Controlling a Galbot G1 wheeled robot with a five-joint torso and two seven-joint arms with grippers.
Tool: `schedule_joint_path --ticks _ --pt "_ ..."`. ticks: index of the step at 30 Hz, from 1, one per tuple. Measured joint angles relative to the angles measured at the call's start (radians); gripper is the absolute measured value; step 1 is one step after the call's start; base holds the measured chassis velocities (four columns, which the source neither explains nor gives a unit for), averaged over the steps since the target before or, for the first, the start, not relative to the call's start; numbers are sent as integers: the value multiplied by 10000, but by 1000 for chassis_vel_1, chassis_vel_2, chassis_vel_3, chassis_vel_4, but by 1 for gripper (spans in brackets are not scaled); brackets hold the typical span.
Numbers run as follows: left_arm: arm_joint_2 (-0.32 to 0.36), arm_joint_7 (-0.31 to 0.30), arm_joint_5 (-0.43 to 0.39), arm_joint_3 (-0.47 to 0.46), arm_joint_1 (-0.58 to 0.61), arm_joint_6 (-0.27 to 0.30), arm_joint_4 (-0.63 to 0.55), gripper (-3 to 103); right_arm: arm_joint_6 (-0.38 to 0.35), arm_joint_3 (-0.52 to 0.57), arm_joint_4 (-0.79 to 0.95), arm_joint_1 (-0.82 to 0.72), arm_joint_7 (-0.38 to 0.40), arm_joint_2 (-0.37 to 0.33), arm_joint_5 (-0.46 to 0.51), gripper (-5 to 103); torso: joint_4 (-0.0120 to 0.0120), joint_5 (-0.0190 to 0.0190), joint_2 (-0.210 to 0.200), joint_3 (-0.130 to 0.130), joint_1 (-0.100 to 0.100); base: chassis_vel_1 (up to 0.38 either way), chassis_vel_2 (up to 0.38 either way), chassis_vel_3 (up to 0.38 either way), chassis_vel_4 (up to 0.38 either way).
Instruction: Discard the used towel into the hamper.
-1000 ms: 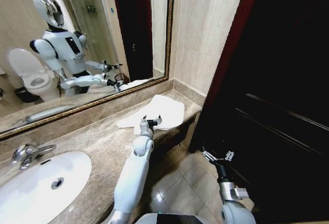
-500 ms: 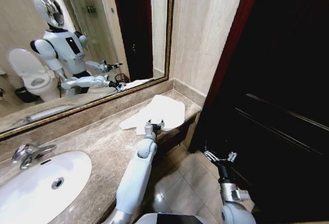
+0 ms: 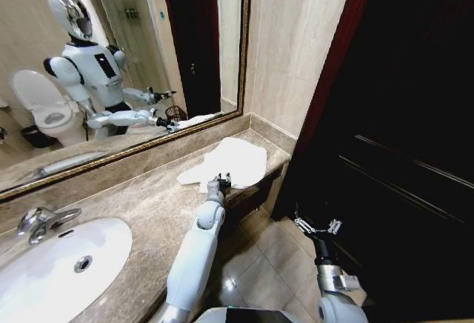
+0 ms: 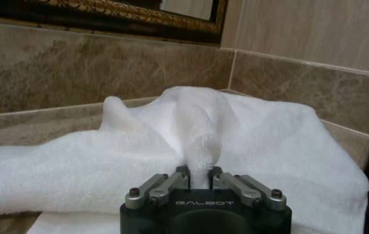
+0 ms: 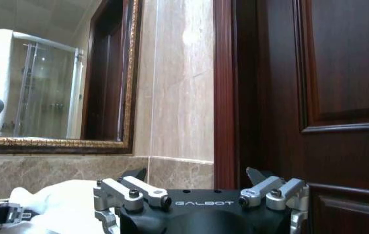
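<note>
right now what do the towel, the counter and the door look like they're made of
Towel: soft white terry cloth, going by its fuzzy looped nap and limp folds; the left pincer is shut on a ridge of it. Counter: polished brown stone, probably marble, with mottled veining and a sheen. Door: dark reddish wood, or a wood veneer, glossy, with moulded panels.

The towel (image 3: 229, 161) is white terry, lying crumpled on the far right end of the stone counter, next to the corner wall. A ridge of it (image 4: 201, 141) is bunched up and pinched at its near edge.
</note>
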Motion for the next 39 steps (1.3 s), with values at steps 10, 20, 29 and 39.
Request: schedule_joint_path --ticks 10,20,29,39 --pt "3 240 43 -130 294 -352 -181 8 45 -28 64 -61 -26 21 -44 100 0 3 0 0 0 0 0 0 0" --pt "12 366 165 -266 1061 -788 -1095 8 243 -79 157 -212 -84 91 -85 100 0 7 0 1 0 0 0 0 0" --pt "-7 811 738 -496 2733 -1709 -2651 8 404 -265 329 -182 -344 207 -252 100 3 -4 0 0 0 0 0 0 0" --pt "-3 923 1011 -661 3972 -2864 -4289 8 552 -346 451 -233 -436 243 -210 100 1 0 0 0 0 0 0 0 0"
